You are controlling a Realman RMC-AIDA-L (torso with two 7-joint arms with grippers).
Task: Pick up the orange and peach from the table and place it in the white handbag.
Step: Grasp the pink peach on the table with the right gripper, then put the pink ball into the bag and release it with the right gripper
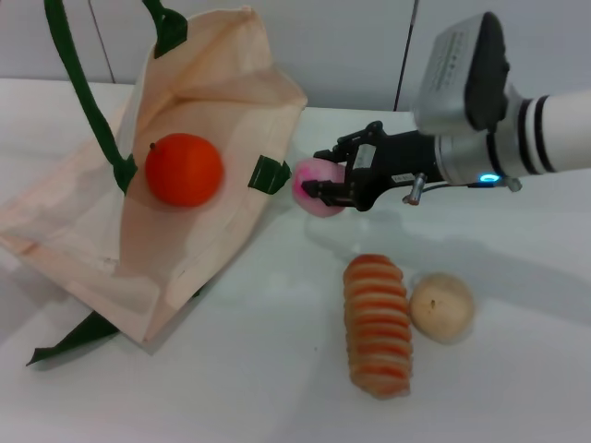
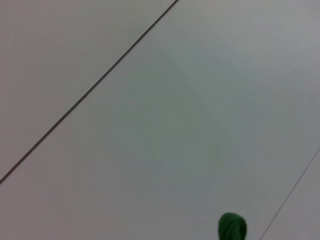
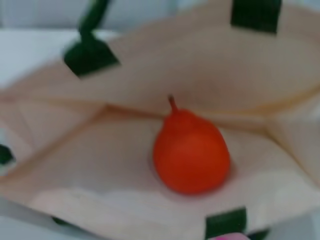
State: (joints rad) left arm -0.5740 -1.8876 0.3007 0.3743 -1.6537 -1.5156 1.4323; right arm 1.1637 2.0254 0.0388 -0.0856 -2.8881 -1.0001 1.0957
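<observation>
The white handbag point(image 1: 212, 101) lies open on its side at the left of the table, one green handle point(image 1: 78, 78) lifted up out of the picture. Inside the bag rests the orange point(image 1: 184, 169), which the right wrist view shows on the bag's inner fabric as the orange point(image 3: 191, 152). My right gripper point(image 1: 325, 172) is shut on the pink peach point(image 1: 307, 177), holding it above the table just beside the bag's mouth and a green tab point(image 1: 269, 174). A sliver of the peach point(image 3: 227, 236) shows in the right wrist view. My left gripper is out of view.
An orange-and-cream striped loaf point(image 1: 376, 323) and a beige round fruit point(image 1: 442, 307) lie on the white table point(image 1: 526, 369) in front of the right arm. A loose green strap point(image 1: 78, 337) trails from the bag's near corner. The left wrist view shows a green strap tip point(image 2: 231, 227).
</observation>
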